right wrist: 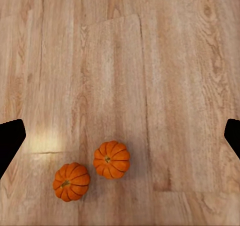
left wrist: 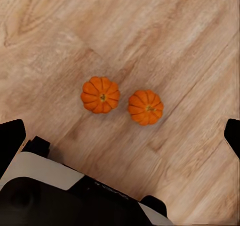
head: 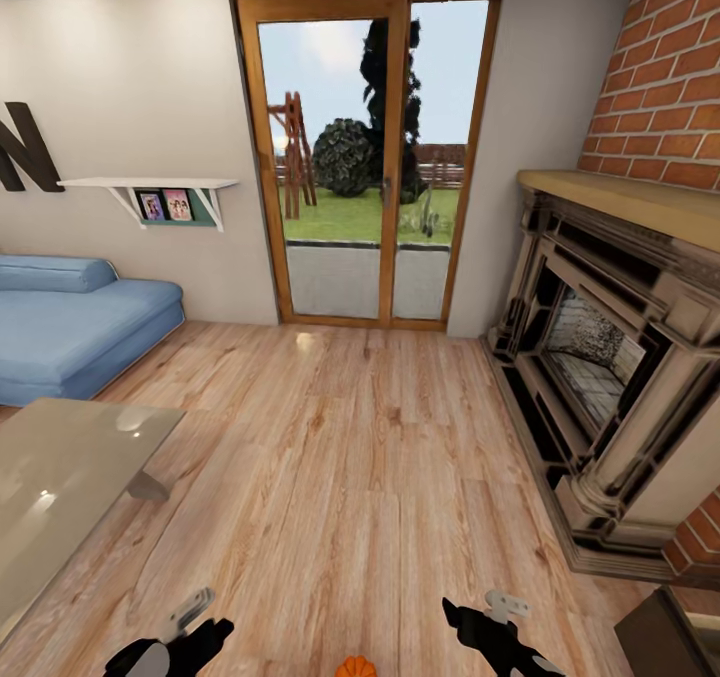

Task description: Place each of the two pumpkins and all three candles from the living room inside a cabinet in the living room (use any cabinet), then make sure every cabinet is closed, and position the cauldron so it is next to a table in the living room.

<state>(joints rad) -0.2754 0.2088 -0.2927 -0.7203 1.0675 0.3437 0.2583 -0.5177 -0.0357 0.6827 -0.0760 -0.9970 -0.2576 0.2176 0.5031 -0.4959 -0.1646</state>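
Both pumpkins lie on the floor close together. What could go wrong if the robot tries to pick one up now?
The two pumpkins sit nearly touching on the wood floor, so fingers closing on one may knock the other and send it rolling. In the head view one pumpkin barely shows at the bottom edge, so guiding the reach may be hard.
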